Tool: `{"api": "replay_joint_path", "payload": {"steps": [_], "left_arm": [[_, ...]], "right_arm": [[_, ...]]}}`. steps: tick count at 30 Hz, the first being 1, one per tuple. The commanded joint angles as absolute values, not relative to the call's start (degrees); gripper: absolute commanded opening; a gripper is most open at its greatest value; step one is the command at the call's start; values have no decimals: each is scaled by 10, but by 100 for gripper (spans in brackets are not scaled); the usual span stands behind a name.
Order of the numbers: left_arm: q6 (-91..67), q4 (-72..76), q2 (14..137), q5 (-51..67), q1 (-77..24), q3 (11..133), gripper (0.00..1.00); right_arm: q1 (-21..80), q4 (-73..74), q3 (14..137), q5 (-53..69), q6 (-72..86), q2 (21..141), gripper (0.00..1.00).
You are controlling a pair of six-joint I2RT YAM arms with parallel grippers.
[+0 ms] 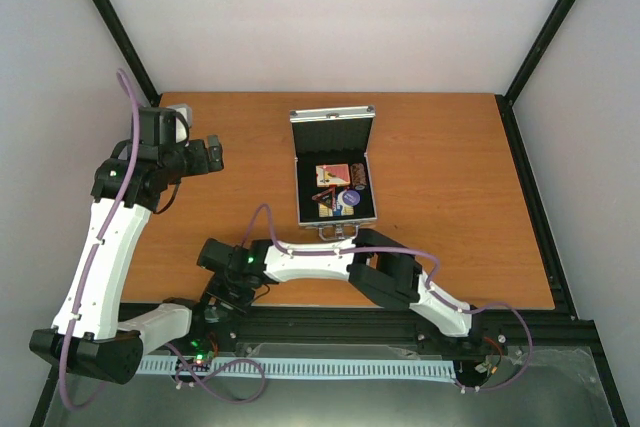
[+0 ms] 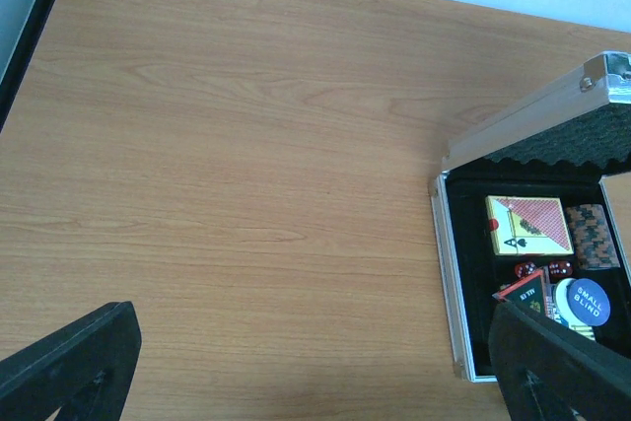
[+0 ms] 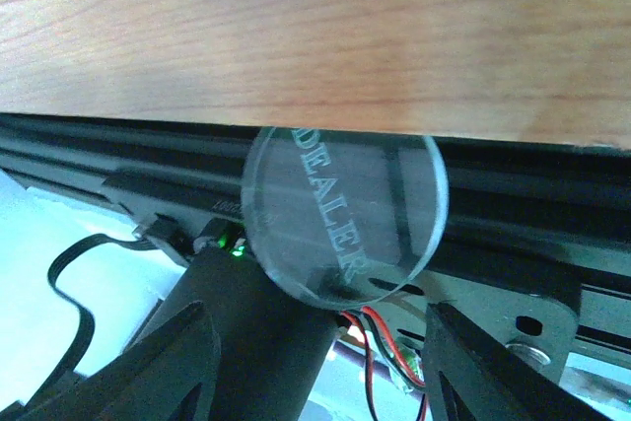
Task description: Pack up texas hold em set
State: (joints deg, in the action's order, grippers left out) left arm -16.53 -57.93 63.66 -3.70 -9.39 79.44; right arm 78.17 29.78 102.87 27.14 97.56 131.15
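The silver case (image 1: 300, 197) lies open mid-table, its lid (image 1: 332, 132) upright. Its black lining holds a red-and-yellow card deck (image 2: 527, 224), a brown chip stack (image 2: 598, 236), red dice (image 2: 540, 269) and a blue "small blind" disc (image 2: 589, 303). A clear "dealer" disc (image 3: 345, 214) sits just past the table's near edge, in front of the black rail. My right gripper (image 3: 317, 317) is open, with both fingers short of the disc and not touching it. My left gripper (image 2: 314, 322) hangs open over bare wood left of the case.
The left arm's dark base link (image 3: 246, 342) and its wires (image 3: 380, 342) lie just beyond the right fingers. A black rail (image 1: 400, 322) runs along the near edge of the table (image 1: 450, 247). White walls and black posts enclose the table.
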Motion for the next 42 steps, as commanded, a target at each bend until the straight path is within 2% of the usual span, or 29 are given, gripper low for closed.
{"api": "replay_joint_path", "payload": {"steps": [1,10,14,25,30,40,42], "left_arm": [[-152,-590,631,-40,-95,812,100],[-156,-591,630,-34,-95,815,100],[-155,-593,632,-31,-95,820,100],[-156,-589,629,-21,-95,815,100],[-156,-587,631,-19,-95,813,100],[-156,-584,630,-18,-95,807,100],[-156,-584,629,-20,-96,805,100]], "right_arm": [[807,298,1037,296,1019,1330,57],[810,257,1034,279,1077,1350,46],[810,263,1053,278,1078,1367,46],[801,269,1004,241,1079,1353,12],[792,277,985,217,1072,1339,3],[787,302,995,217,1055,1336,3],[788,311,1002,211,1048,1328,9]]}}
